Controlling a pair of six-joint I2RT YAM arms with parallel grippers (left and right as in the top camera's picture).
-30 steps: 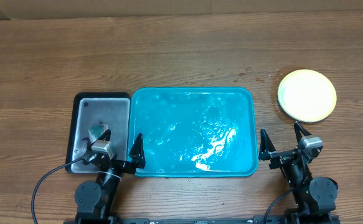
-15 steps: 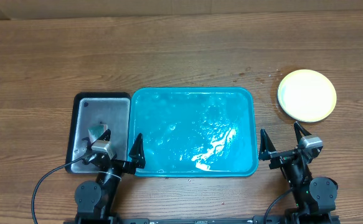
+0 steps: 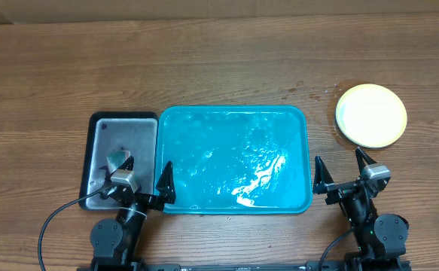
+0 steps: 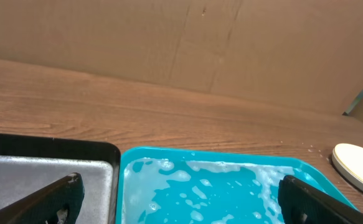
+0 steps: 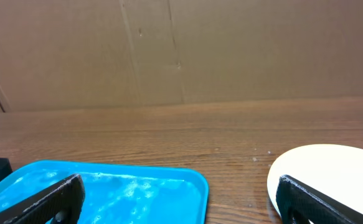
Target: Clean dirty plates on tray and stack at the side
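The turquoise tray (image 3: 302, 162) lies mid-table, wet and foamy, with no plate on it; it also shows in the left wrist view (image 4: 126, 163) and the right wrist view (image 5: 193, 183). A stack of pale yellow-green plates (image 3: 370, 114) sits on the table at the right, its top clean; it shows in the right wrist view (image 5: 330, 167) and the left wrist view (image 4: 357, 163). The light blue plate is hidden. My left gripper (image 3: 138, 181) is open and empty at the tray's near left corner. My right gripper (image 3: 342, 172) is open and empty, right of the tray and in front of the stack.
A smaller black tray (image 3: 99, 143) with a grey wet floor lies left of the turquoise tray, holding a small grey-green sponge (image 3: 117, 158). A cardboard wall (image 5: 181, 50) stands behind the wooden table. Water drops lie near the plates.
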